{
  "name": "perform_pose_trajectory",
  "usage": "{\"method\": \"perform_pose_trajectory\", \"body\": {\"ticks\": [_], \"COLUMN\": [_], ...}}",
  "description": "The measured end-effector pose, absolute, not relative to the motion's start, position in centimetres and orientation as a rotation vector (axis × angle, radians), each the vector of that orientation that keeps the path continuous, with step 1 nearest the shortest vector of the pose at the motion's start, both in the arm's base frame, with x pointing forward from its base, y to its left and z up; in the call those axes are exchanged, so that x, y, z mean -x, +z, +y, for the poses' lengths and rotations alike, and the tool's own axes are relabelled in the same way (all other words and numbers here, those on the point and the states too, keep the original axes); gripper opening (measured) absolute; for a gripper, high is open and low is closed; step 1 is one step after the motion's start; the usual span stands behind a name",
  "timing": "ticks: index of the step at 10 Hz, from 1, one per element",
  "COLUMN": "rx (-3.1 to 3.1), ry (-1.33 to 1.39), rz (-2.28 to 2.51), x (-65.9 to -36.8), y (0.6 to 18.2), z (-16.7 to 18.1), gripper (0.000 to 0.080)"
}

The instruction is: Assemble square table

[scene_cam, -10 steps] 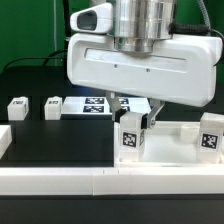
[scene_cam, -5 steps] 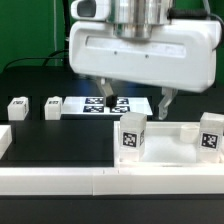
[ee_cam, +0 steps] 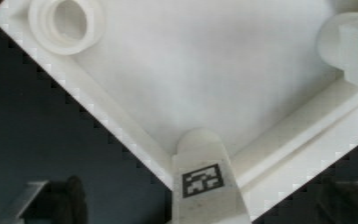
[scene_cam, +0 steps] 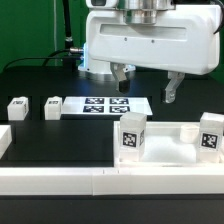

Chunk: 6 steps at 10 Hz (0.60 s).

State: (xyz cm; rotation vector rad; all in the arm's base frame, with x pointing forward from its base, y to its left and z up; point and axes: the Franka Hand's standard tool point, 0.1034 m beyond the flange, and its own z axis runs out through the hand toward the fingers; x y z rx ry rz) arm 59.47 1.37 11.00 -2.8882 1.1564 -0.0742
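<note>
The square table's white slab (scene_cam: 172, 147) lies recessed side up at the exterior view's right front. Two tagged block legs stand upright in its corners, one (scene_cam: 131, 136) nearer the middle and one (scene_cam: 210, 134) at the right. My gripper (scene_cam: 146, 86) hangs open above and behind the nearer leg, touching nothing. In the wrist view the slab (ee_cam: 194, 90) shows a round empty socket (ee_cam: 64, 22). The nearer leg (ee_cam: 202, 180) stands between my spread fingers (ee_cam: 55, 200), apart from both. The other leg (ee_cam: 354, 50) shows at the frame's edge.
Two loose tagged legs (scene_cam: 17, 108) (scene_cam: 53, 107) lie at the exterior view's left. The marker board (scene_cam: 105, 105) lies behind the slab. A long white border rail (scene_cam: 60, 181) runs along the front, and another rail piece (scene_cam: 4, 141) stands at the left.
My gripper has opened off the nearer leg, risen clear of it and shifted a little toward the exterior view's right. The leg stays standing in the slab's corner.
</note>
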Motion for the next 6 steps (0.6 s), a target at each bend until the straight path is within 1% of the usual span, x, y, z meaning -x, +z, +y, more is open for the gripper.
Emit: {"method": "perform_pose_trajectory", "body": {"ticks": [5,6], "rx": [2.868,2.813], "ry": [-0.069,-0.050], "rz": [1.201,1.309], "x": [-59.3,-58.1], "y": [11.1,11.0], "z": [1.3,1.2], "gripper": [0.0649,0.0649]}}
